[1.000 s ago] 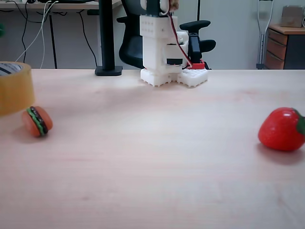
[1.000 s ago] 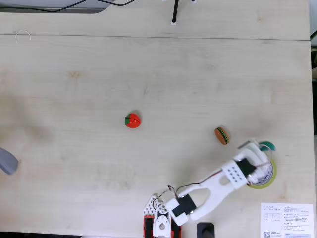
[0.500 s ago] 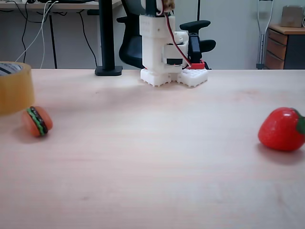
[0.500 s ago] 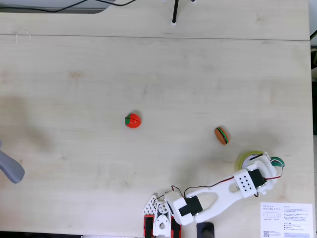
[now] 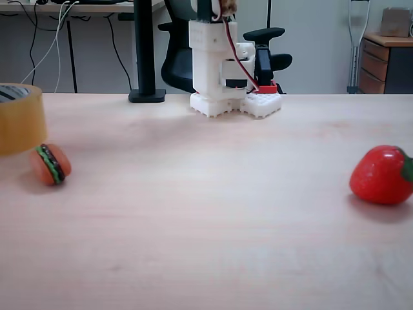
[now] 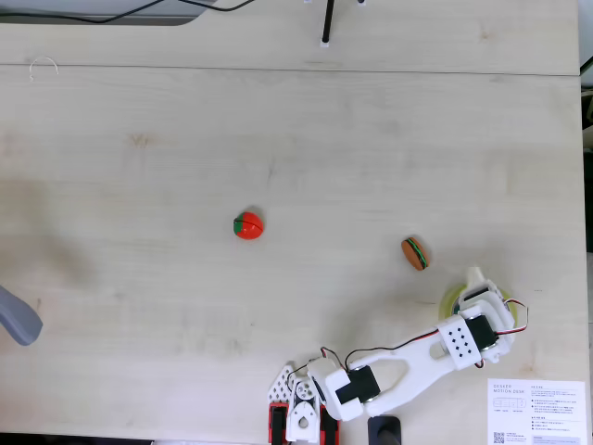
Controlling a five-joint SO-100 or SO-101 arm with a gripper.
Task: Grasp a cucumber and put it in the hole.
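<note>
Hovering over the tape roll [image 6: 452,298], the claw [image 6: 476,283] hides any cucumber.

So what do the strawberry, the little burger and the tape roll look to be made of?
Strawberry: likely glossy molded plastic, with bright highlights on its red skin. Burger: probably plastic, with flat painted-looking colour layers and a duller sheen. Tape roll: translucent yellowish-brown packing tape, apparently wound film.
</note>
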